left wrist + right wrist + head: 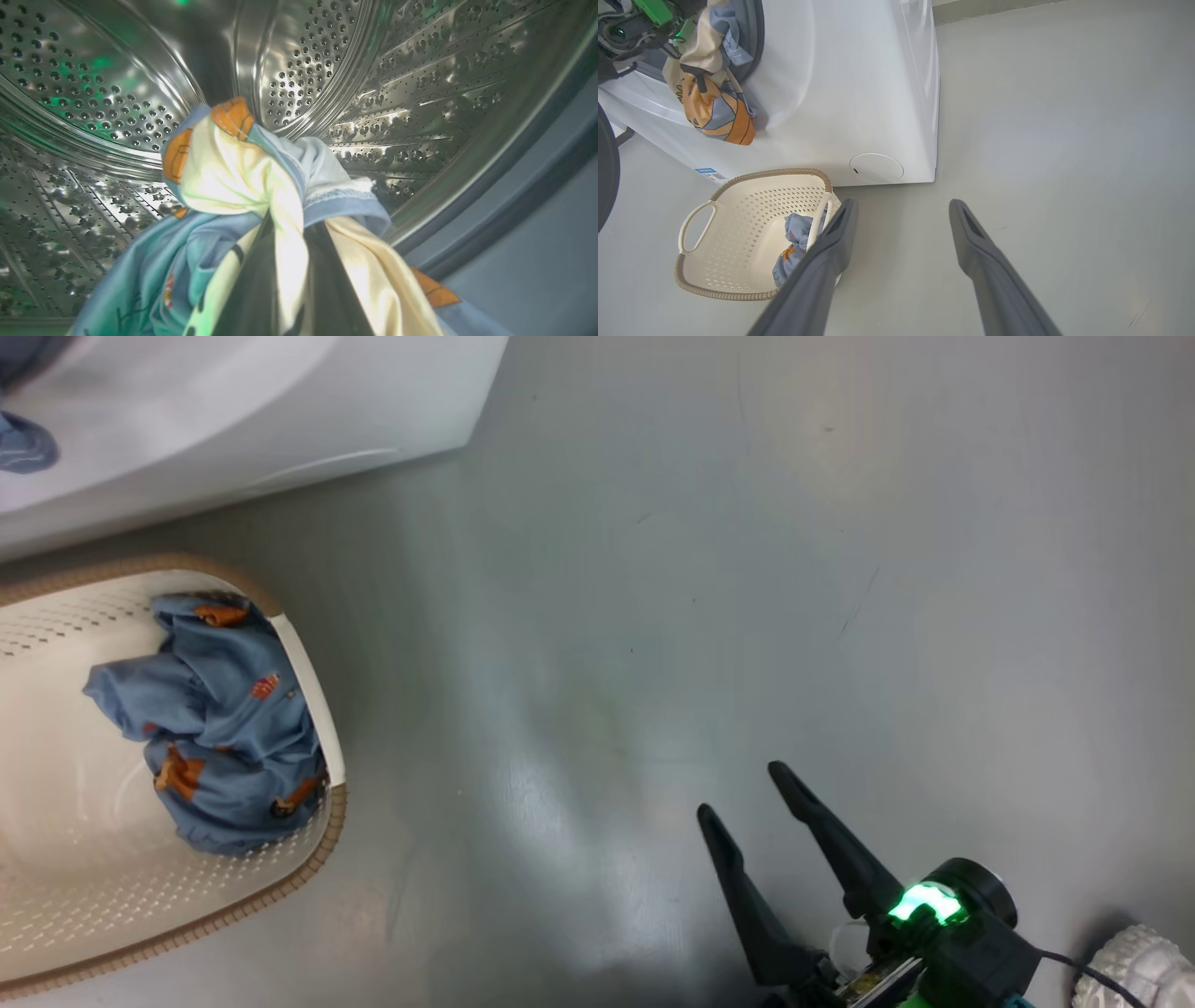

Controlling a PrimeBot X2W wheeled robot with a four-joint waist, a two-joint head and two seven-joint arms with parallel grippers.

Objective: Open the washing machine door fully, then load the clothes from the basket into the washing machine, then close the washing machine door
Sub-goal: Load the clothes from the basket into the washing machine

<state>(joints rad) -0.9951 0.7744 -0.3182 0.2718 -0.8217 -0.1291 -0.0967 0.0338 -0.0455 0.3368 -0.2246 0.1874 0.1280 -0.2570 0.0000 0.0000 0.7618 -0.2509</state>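
Steel drum (93, 93) of the washing machine (859, 84), with the left gripper (289, 261) pinching a bundle of clothes (243, 177) at its mouth.
Fingertips buried under cloth, only two dark finger shafts showing at the left wrist view's bottom edge; jaws nearly together on the bundle. Bundle: blue fabric, a cream piece, orange-brown patches; draped over and around the fingers, top end inside the drum, tail hanging down the white front in the right wrist view. Dark curved edge (605, 177) at that view's left, cut off, possibly the washing machine door. Basket (84, 915) on the floor (747, 569) beside the machine, partly cropped, holding a crumpled blue garment (219, 728) with orange prints at the end nearer the right gripper (739, 790). Right gripper spread wide, empty, over bare floor, apart from the basket.
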